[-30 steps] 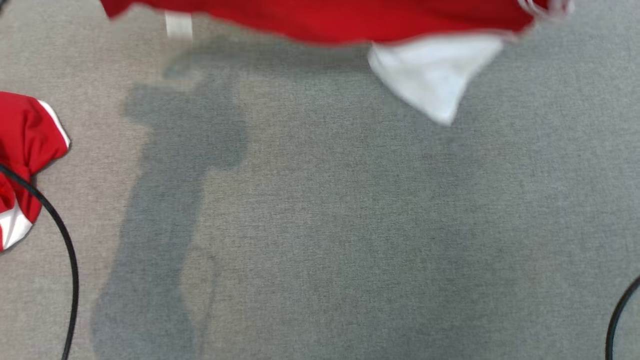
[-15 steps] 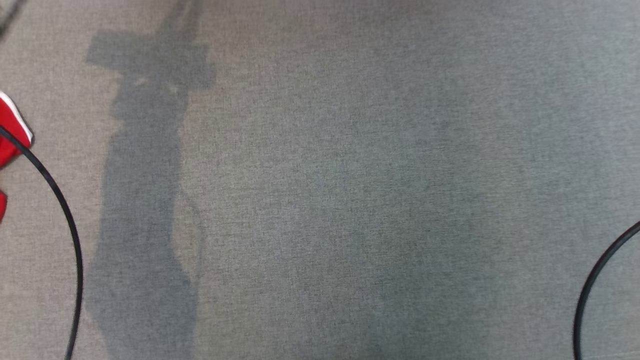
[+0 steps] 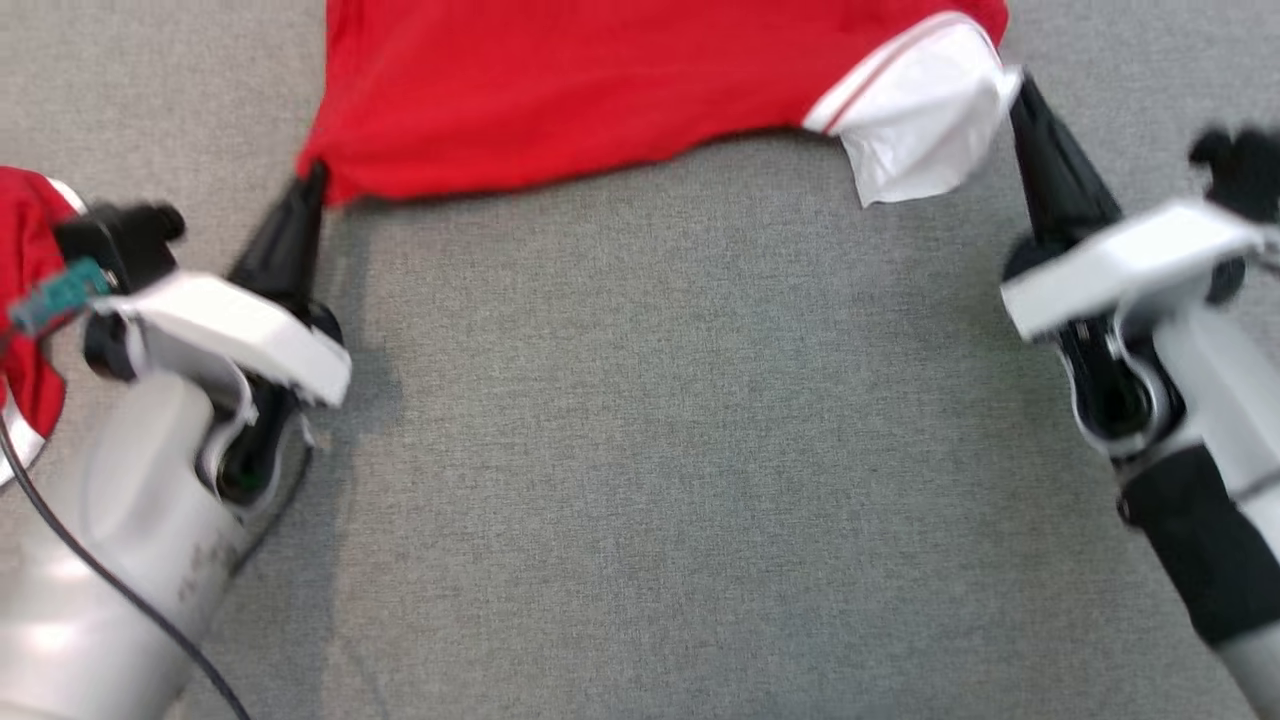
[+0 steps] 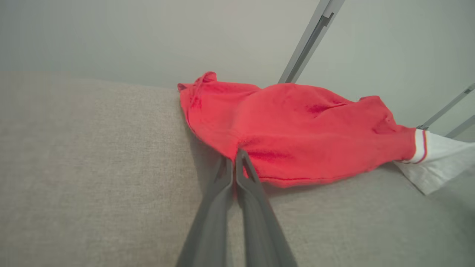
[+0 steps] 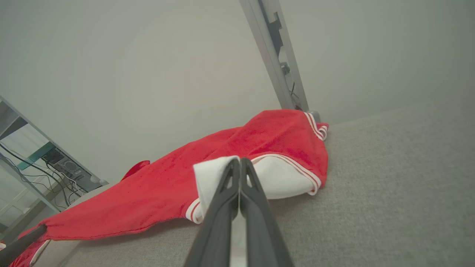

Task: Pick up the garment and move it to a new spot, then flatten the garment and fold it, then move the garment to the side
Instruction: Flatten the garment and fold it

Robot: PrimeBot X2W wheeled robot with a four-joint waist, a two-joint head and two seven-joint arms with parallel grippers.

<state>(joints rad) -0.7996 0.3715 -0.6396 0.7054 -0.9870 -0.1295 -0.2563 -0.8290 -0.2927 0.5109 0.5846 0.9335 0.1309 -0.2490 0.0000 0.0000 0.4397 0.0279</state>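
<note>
Red jersey (image 3: 600, 90): rumpled, at far side of grey upholstered surface (image 3: 650, 450); left gripper (image 3: 312, 182) pinched closed on its red hem corner; right gripper (image 3: 1018, 88) pinched closed on white sleeve (image 3: 920, 120); flattening apparently underway; folding, moving aside outstanding.

At eight o'clock in the head view, the left hand (image 3: 316, 180) has long, tapering matt-black fingers set in a glossy white angular wrist shell (image 3: 235, 335). Behind it swells a rounded silver-grey forearm (image 3: 110, 540), crossed by a thin black cable (image 3: 100, 580), with a small teal connector (image 3: 55, 290) at nine. At three o'clock the right hand (image 3: 1018, 90) looks alike, its forearm wearing a black band (image 3: 1200, 545).
</note>
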